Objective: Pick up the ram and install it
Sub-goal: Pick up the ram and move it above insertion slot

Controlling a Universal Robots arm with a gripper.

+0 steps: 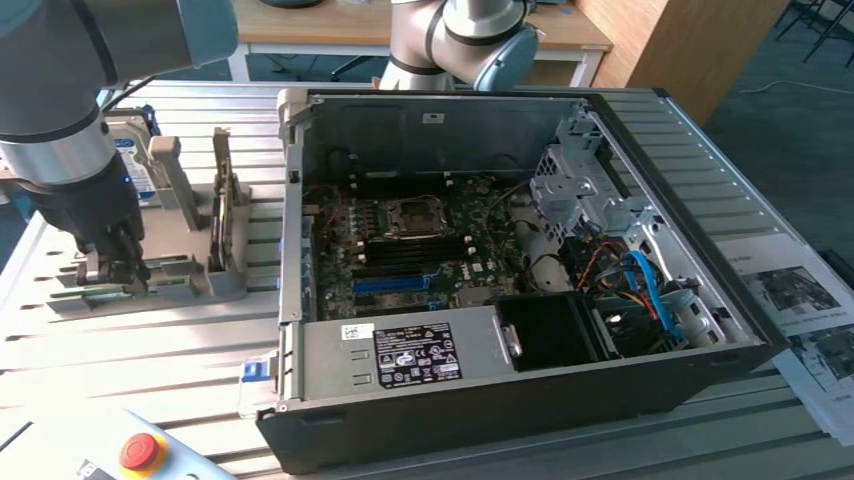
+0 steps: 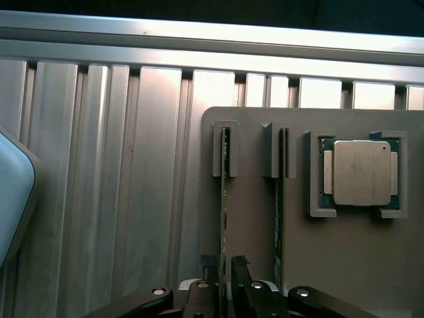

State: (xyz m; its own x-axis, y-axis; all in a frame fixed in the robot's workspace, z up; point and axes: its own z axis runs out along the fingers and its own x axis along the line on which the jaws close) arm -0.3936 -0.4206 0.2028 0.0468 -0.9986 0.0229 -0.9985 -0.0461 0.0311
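**Gripper around the ram in its holder**

The gripper [image 2: 224,262] stands low over the grey holder [image 2: 255,225], its fingertips [image 2: 209,260] set on either side of the ram [image 2: 224,199] and, as far as the wrist view tells, not yet pinched onto its two flat faces. In the exterior view the gripper [image 1: 114,262] sits at the holder [image 1: 227,285], to the exterior view's left of the open computer case [image 1: 534,400], so the ram is in its slot and well apart from the motherboard [image 1: 400,245].

The ram stands on its long edge, seen edge-on. Its long axis runs from the gripper straight to the notched post [image 2: 225,149] that cradles its end, parallel to a second stick [image 2: 281,199] just beside it and to the grooves of the slatted table [image 2: 132,172]. A silver processor chip [image 2: 361,172] lies in its own pocket beyond that stick.

The risks, as I judge them:
- The hold will be on thin, smooth faces, so a light pinch could let the stick slip or swing.
- Any tilt on lifting could bind its end in the notched post.
- The second stick is close enough for a finger to knock.
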